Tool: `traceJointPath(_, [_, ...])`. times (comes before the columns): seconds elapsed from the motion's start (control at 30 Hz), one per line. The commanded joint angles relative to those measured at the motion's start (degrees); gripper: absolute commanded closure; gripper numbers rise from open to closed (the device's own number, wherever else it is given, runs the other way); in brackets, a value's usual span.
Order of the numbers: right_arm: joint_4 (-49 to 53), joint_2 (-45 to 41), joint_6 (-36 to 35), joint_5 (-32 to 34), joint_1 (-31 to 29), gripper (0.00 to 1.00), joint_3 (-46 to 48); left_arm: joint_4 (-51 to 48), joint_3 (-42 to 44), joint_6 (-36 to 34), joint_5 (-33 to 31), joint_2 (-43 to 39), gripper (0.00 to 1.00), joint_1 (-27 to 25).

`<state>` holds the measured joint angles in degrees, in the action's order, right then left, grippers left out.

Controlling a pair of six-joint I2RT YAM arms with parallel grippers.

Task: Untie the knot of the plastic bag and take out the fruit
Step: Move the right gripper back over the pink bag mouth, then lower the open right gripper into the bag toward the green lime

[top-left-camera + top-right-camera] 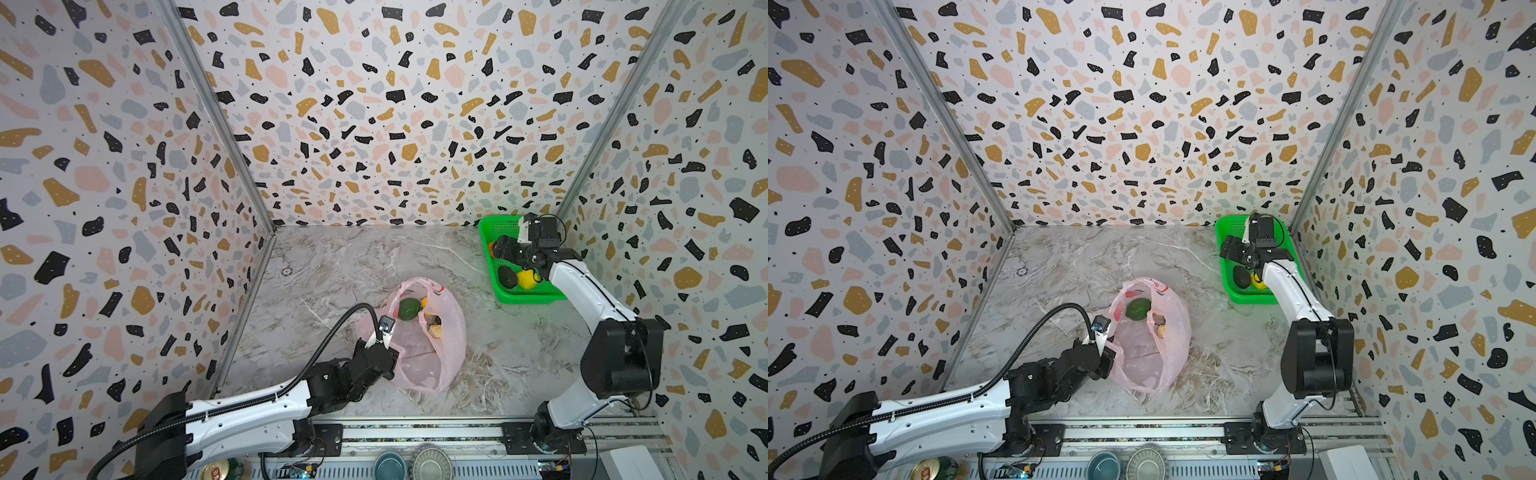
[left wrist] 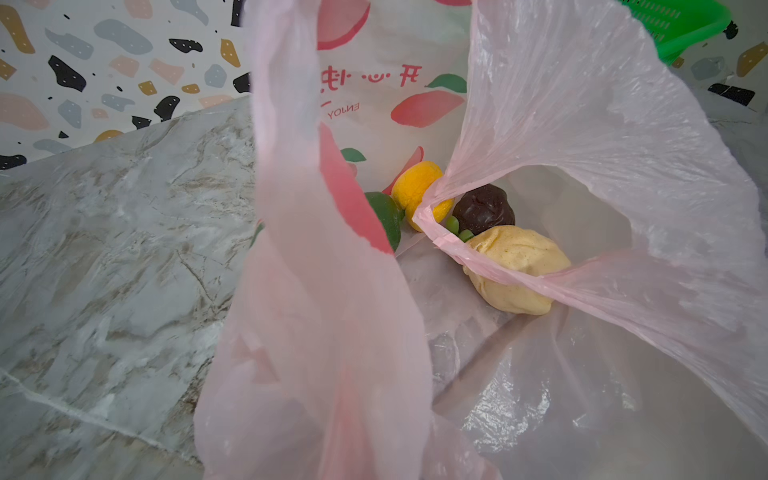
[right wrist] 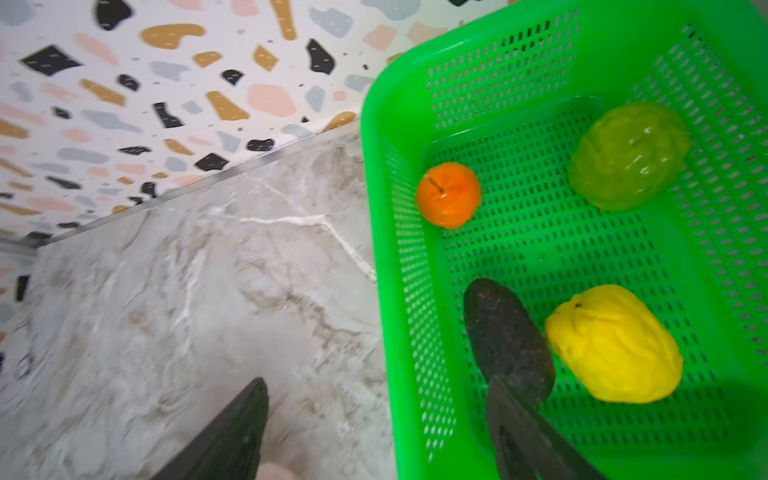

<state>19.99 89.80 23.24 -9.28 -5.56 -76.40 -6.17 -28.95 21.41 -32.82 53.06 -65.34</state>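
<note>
The pink plastic bag [image 1: 432,357] [image 1: 1150,357] lies mid-table with its mouth open; no knot is in view and its handle strips hang loose. My left gripper [image 1: 392,359] [image 1: 1111,359] is shut on the bag's left handle edge; pink film [image 2: 316,332] hides its fingers in the left wrist view. Inside lie fruit: dark green [image 1: 409,309] [image 2: 386,216], yellow-orange [image 2: 415,187], blackish [image 2: 484,208], pale cream [image 2: 519,266]. My right gripper [image 1: 500,247] [image 3: 376,386] hangs open and empty, straddling the green basket's rim [image 3: 374,166]. The basket holds orange [image 3: 448,200], yellow-green [image 3: 627,156], yellow [image 3: 615,345] and blackish [image 3: 505,332] fruit.
The green basket [image 1: 528,297] [image 1: 1254,299] stands at the back right corner against the patterned walls, which close in on three sides. Along the front rail sit a can [image 1: 216,471], two bowls [image 1: 388,465] and a white box [image 1: 627,461].
</note>
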Motion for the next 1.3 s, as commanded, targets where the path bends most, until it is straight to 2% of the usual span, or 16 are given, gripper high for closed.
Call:
traceJointPath(0.0, [6.85, -6.37, -0.65, -4.58, -2.30, 0.17, 1.15, 2.92, -1.62, -1.75, 0.47, -0.97, 1.00, 0.21])
traceJointPath(0.1, [9.90, -11.80, 1.51, -7.29, -6.65, 0.17, 2.57, 3.13, -1.81, -2.35, 0.77, -1.78, 1.00, 0.21])
traceJointPath(0.27, [11.41, -18.20, 9.15, -6.69, -20.33, 0.17, 6.24, 3.67, -1.33, -2.69, 1.24, -3.86, 1.00, 0.21])
traceJointPath(0.5, [7.91, -19.91, 18.91, 1.20, -39.63, 0.17, 10.36, 4.96, -0.32, -2.86, 2.60, -5.60, 1.00, 0.21])
traceJointPath(0.7, [1.71, -19.48, 22.42, 7.64, -49.52, 0.18, 17.24, 4.86, -0.40, -3.04, 3.51, -5.57, 1.00, 0.21])
traceJointPath(0.8, [-1.24, -18.00, 22.54, 11.69, -53.47, 0.19, 19.88, 4.28, -0.58, -3.24, 3.44, -5.44, 1.00, 0.21])
traceJointPath(1.0, [-5.86, -12.29, 22.62, 14.59, -57.78, 0.22, 23.41, 3.48, -1.01, -3.44, 3.24, -4.82, 1.00, 0.21])
traceJointPath(1.27, [-12.16, -4.58, 21.55, 15.44, -57.37, 0.25, 24.60, 3.47, -1.29, -3.29, 3.98, -4.19, 1.00, 0.21])
